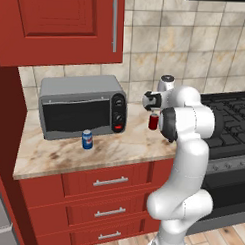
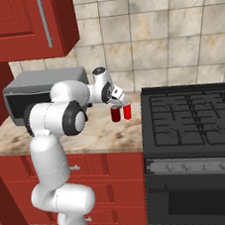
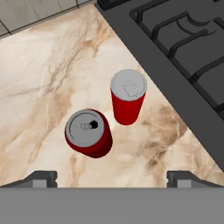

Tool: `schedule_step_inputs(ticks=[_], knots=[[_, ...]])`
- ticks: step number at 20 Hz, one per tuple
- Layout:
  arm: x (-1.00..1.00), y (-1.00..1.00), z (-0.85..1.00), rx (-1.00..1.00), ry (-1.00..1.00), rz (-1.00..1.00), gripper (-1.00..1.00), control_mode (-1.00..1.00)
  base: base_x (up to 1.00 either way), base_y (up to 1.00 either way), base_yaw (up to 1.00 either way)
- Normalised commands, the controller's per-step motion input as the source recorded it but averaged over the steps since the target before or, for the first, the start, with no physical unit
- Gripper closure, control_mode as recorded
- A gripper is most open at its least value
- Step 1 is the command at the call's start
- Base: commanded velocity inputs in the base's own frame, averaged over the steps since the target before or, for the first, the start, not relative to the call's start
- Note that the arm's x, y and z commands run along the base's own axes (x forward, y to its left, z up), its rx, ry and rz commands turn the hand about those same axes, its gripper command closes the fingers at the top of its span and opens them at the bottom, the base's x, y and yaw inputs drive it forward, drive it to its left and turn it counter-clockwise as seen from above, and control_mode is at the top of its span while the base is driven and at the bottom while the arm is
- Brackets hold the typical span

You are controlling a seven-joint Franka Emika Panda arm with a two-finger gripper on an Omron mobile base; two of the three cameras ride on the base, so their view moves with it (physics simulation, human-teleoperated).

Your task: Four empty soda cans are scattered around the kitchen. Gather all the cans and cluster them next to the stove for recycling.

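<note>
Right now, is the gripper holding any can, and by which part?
Nothing is held. The gripper is open above the counter, and both red cans stand free on it beside the stove.

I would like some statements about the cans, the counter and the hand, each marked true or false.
1. Two red cans stand upright on the counter beside the stove. True.
2. A blue can lies on the stove grates. False: it stands on the counter before the toaster oven.
3. The hand is open above the red cans. True.
4. The hand holds a red can. False: both stand free on the counter.
</note>
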Motion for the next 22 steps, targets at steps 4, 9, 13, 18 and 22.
schedule_step_inputs(ticks=[4, 9, 13, 18, 22], knots=[[-0.45, 0.00, 0.38, 0.00, 0.01, 0.01, -1.00, -1.00, 0.00, 0.00, 0.00], [-0.39, 0.02, 0.39, 0.01, 0.04, 0.03, -1.00, -1.00, 0.00, 0.00, 0.00], [-0.38, 0.10, 0.14, 0.00, 0.06, 0.06, -1.00, -1.00, 0.00, 0.00, 0.00], [-0.36, 0.21, -0.04, 0.00, 0.07, 0.12, -1.00, -1.00, 0.00, 0.00, 0.00], [-0.36, 0.26, -0.16, 0.00, 0.02, 0.16, -1.00, -1.00, 0.00, 0.00, 0.00]])
